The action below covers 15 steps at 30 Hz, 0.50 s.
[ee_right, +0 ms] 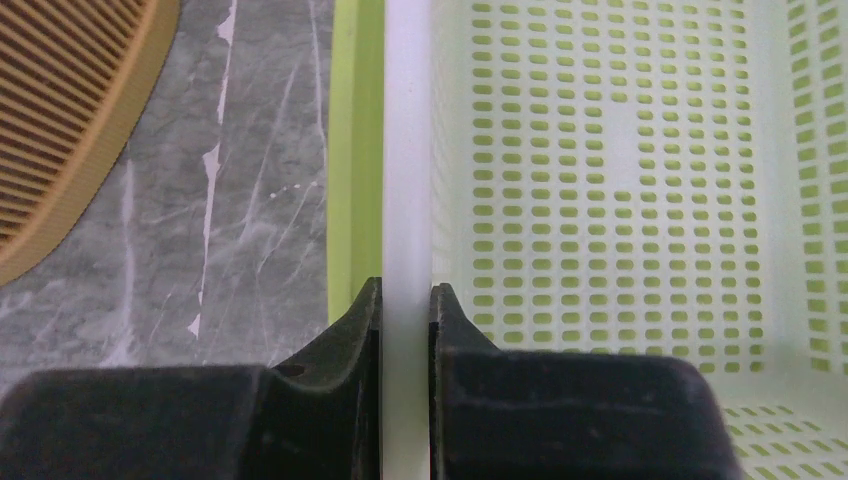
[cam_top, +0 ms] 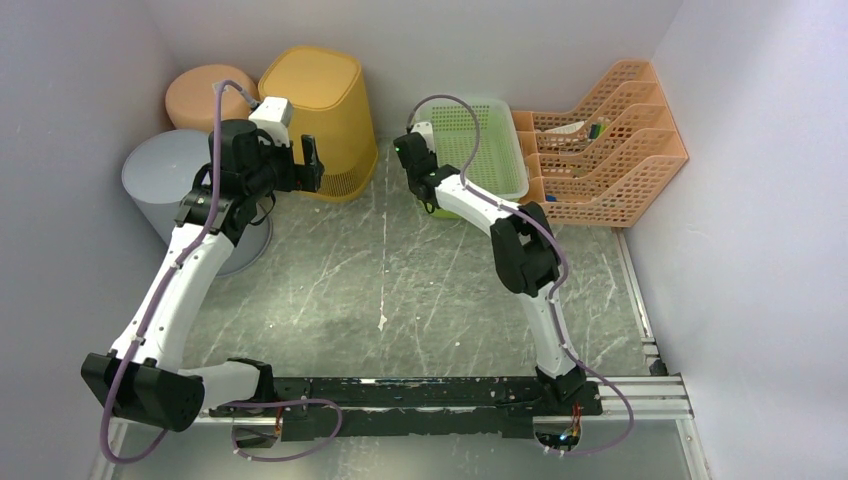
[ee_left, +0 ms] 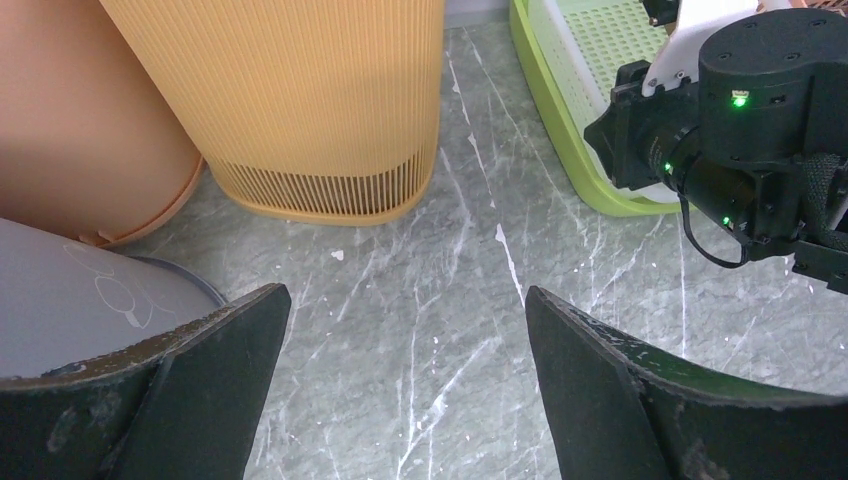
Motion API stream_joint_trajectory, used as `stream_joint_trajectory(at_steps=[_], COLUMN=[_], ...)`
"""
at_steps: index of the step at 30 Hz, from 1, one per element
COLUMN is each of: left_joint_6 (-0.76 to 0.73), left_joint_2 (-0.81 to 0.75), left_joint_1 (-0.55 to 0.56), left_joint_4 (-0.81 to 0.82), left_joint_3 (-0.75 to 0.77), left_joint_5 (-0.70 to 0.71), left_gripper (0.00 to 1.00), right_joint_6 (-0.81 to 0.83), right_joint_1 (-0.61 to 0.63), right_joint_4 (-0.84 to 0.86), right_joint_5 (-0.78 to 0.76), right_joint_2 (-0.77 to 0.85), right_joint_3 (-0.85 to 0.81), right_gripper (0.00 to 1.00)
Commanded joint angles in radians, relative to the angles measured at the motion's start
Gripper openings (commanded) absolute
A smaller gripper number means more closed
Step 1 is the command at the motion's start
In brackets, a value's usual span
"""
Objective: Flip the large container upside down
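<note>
right gripper (ee_right: 405,297) pinches the left rim of the white basket (cam_top: 500,150), upright just right of the yellow bin (cam_top: 315,100); left gripper (ee_left: 405,295) (spread wide) hovers before that bin.

Bins: 3, at 10–11 o'clock: yellow slatted bin (cam_top: 318,110), peach round bin (cam_top: 200,95), grey round bin (cam_top: 160,172). Perforated baskets: 1, white basket (cam_top: 500,150), 12–1 o'clock. Tiered racks: 1, orange rack (cam_top: 620,180), 2 o'clock.
</note>
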State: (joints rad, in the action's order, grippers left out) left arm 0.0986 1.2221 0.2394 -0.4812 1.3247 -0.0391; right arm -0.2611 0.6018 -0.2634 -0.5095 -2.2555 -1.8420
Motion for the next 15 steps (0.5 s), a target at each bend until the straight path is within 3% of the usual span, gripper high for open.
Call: stream_joint_trajectory(at_steps=[1,7,15], left_joint_6=[0.004,0.005,0.025], left_joint_2=[-0.026,-0.025,0.002], left_joint_1=[0.005,0.004,0.005], left_joint_4=[0.025,0.002,-0.065], left_joint_3=[-0.001,0.035,0.138], left_joint_5=[-0.003,0.016,0.054], left_gripper=[1.0,1.0,1.0], right_joint_6=[0.036,0.054,0.066], right_joint_1=[-0.053,-0.052,-0.054], right_joint_4=[-0.061,0.035,0.101], right_joint_5=[-0.146,-0.131,-0.056], right_joint_2=[-0.037,0.115,0.44], right_joint_3=[-0.011,0.105,0.206], right_gripper=[0.0,0.0,0.0])
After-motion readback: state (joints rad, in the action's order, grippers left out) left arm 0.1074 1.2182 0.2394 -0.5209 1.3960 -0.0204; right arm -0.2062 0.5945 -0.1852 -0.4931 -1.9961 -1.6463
